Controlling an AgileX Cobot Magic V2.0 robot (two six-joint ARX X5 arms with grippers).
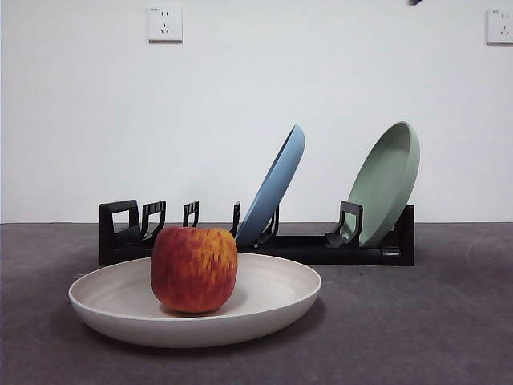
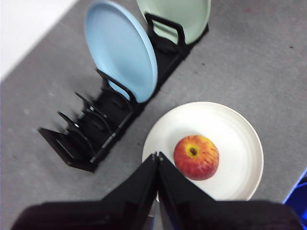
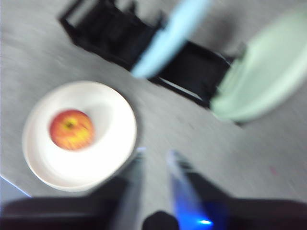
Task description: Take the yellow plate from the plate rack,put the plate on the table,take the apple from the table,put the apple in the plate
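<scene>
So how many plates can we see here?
3: the yellow plate on the table holding the apple, the light blue plate and the sage green plate standing in the plate rack.

bare lab setup, white wall (image 1: 240,104), wall sockets (image 1: 164,24), grey table (image 1: 417,321)

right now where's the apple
The apple sits in the yellow plate, left of the plate's centre in the front view, on the table just in front of the plate rack.
</scene>
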